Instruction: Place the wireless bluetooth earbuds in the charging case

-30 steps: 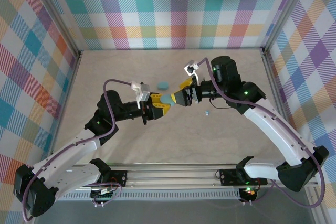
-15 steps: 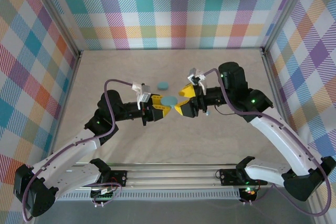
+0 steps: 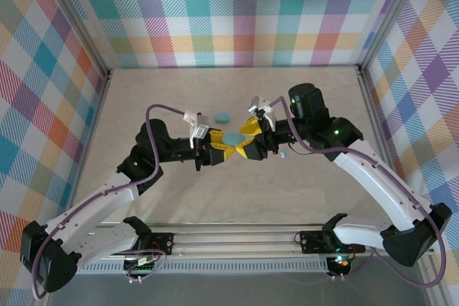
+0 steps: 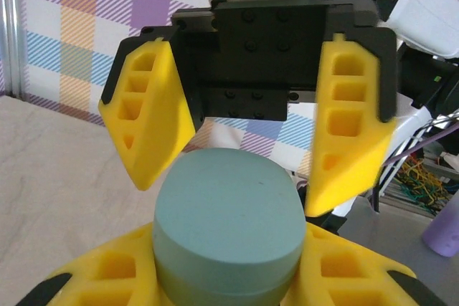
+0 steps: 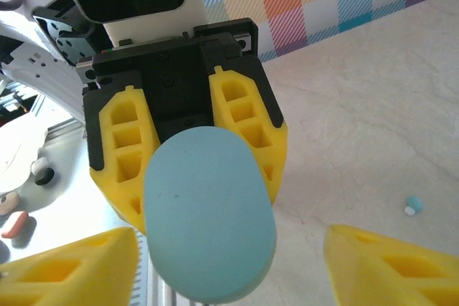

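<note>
A light blue charging case [image 3: 231,137] hangs above the table, and my left gripper [image 3: 223,143] is shut on its lower half. In the left wrist view the case [image 4: 226,220] sits between my yellow fingers [image 4: 100,277], closed, with a seam around it. My right gripper [image 3: 244,141] faces it, open, one finger on each side of the case's free end and a gap at both. In the right wrist view the case [image 5: 208,213] stands between my own fingertips [image 5: 79,266]. One tiny earbud [image 3: 282,154] lies on the table to the right, and this earbud [image 5: 412,206] is beyond my right finger.
A second light blue case [image 3: 223,116] lies on the table behind the two grippers. Plaid walls close in the back and sides. A metal rail [image 3: 237,238] runs along the near edge between the arm bases.
My right gripper drew back, turned, and came in again so its jaws now straddle the case's end, slightly narrower. The left gripper kept its hold and barely shifted.
</note>
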Tool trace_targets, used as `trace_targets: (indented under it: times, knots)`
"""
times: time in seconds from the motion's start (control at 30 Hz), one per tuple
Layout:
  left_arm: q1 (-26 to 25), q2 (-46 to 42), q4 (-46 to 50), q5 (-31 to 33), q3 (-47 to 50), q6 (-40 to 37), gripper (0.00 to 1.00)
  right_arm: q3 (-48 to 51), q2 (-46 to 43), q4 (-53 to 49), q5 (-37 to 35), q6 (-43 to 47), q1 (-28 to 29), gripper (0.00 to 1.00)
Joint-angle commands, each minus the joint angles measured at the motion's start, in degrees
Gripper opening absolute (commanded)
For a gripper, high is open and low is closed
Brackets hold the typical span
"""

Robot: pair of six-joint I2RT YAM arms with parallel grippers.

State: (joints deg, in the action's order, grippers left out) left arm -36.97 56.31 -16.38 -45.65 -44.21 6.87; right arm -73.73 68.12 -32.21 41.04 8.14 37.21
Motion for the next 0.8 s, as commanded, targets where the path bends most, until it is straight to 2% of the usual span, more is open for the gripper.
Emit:
trace_targets:
  times: [0.0, 0.1, 0.27, 0.43, 0.77]
  knots:
    - [0.06, -0.10, 0.30, -2.17, -2.53, 0.50, 0.00, -2.03, 0.89, 0.13, 0.46, 1.79, 0.49, 0.61]
    - [0.06, -0.24, 0.30, -2.16, -2.64, 0.51, 0.00, -1.95, 0.71, 0.70, -2.05, 0.95, 0.49, 0.59]
    - [0.01, -0.30, 0.23, -2.52, -2.40, 0.68, 0.00, -0.73, -1.67, 2.76, -12.38, -1.00, 0.49, 0.58]
    - [-0.03, -0.89, -0.33, -2.52, -1.72, 1.28, 0.00, -0.88, -2.78, 3.66, -19.59, -1.99, 0.41, 0.59]
    - [-0.12, -1.37, -0.84, -2.69, -1.32, 1.72, 0.00, -3.79, 0.88, 0.87, -23.02, -4.27, 0.32, 0.62]
